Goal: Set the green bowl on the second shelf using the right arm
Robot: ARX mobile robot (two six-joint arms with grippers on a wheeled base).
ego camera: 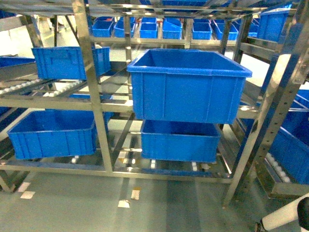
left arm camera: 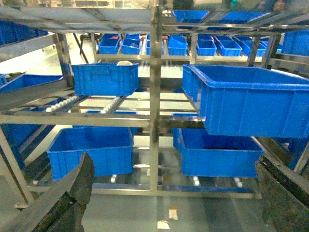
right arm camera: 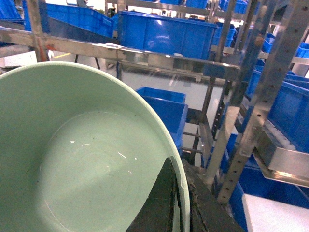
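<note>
Between my right fingers [right arm camera: 166, 203] sits the rim of the green bowl [right arm camera: 82, 159] — pinched, held low, right of the steel rack [ego camera: 99, 121]. My left gripper [left arm camera: 171, 193] hangs open — empty.

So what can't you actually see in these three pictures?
- Green bowl: right wrist view shows only its inside; left and bottom edges crop it. Absent from the head view.
- Right end effector: only its fingers pinching the rim show.
- Left end effector: only finger tips at the bottom corners.
- Pale object behind a blue bin: too small.
</note>
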